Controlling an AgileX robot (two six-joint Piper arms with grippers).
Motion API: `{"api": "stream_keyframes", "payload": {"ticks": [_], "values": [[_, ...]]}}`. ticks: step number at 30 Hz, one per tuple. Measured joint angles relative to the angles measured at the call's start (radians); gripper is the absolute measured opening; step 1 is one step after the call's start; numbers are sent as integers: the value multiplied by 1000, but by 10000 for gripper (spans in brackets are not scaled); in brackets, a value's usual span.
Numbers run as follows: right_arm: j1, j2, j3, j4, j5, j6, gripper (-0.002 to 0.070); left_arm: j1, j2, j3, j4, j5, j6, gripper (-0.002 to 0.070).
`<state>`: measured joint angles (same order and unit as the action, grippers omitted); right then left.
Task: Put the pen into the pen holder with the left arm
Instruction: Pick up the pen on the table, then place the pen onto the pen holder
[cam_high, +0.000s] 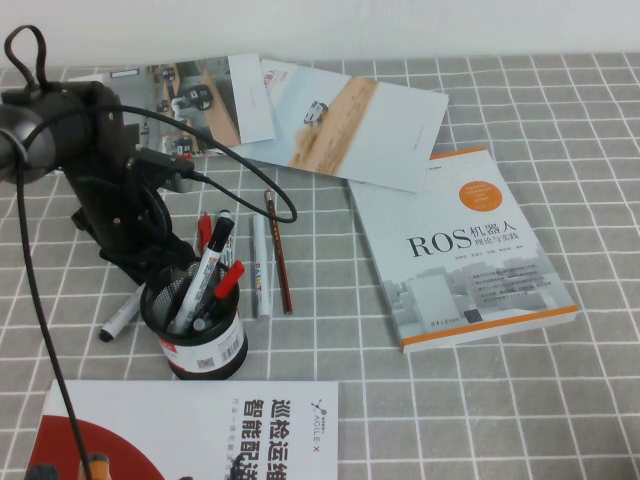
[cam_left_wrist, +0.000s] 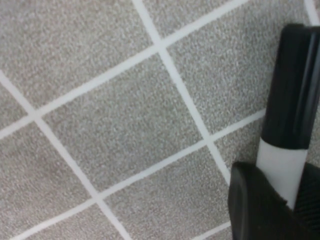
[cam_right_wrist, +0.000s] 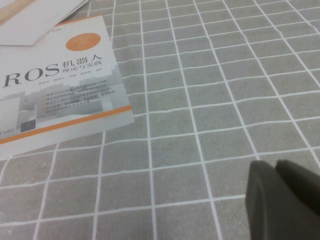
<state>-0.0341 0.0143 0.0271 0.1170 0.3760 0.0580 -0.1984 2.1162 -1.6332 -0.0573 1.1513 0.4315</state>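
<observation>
The pen (cam_high: 122, 318), a whitish-grey marker with a black cap, lies slanted on the checked cloth to the left of the pen holder (cam_high: 200, 340). The holder is a black mesh cup with a red-and-white QR label, and it holds a black-capped marker and a red-capped one. My left gripper (cam_high: 140, 282) is low at the cloth just behind and left of the holder. In the left wrist view its fingers (cam_left_wrist: 252, 207) press on both sides of the pen's barrel (cam_left_wrist: 280, 162), cap pointing away. My right gripper (cam_right_wrist: 280, 200) hovers over bare cloth, fingers together, out of the high view.
A slim white pen (cam_high: 260, 268) and a brown pencil (cam_high: 279, 255) lie behind and right of the holder. A ROS book (cam_high: 460, 250) lies at the right, brochures (cam_high: 350, 125) at the back, and another book (cam_high: 190, 430) at the front edge.
</observation>
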Motion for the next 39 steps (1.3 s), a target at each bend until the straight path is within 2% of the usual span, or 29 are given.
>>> {"api": "stream_keyframes", "payload": {"ticks": [8, 17, 24, 28, 33, 36, 39], "values": [[0, 0, 0, 0, 0, 0, -15, 0, -77, 0, 2, 8, 2, 116], [0, 0, 0, 0, 0, 0, -15, 0, -342, 0, 4, 9, -39, 116], [0, 0, 0, 0, 0, 0, -15, 0, -572, 39, -69, -40, -49, 116], [0, 0, 0, 0, 0, 0, -15, 0, -699, 166, -126, -139, -35, 116], [0, 0, 0, 0, 0, 0, -15, 0, -886, 439, -203, -346, 34, 116], [0, 0, 0, 0, 0, 0, -15, 0, -989, 626, -291, -487, 111, 116], [0, 0, 0, 0, 0, 0, -15, 0, -1078, 787, -447, -620, 230, 116]]}}
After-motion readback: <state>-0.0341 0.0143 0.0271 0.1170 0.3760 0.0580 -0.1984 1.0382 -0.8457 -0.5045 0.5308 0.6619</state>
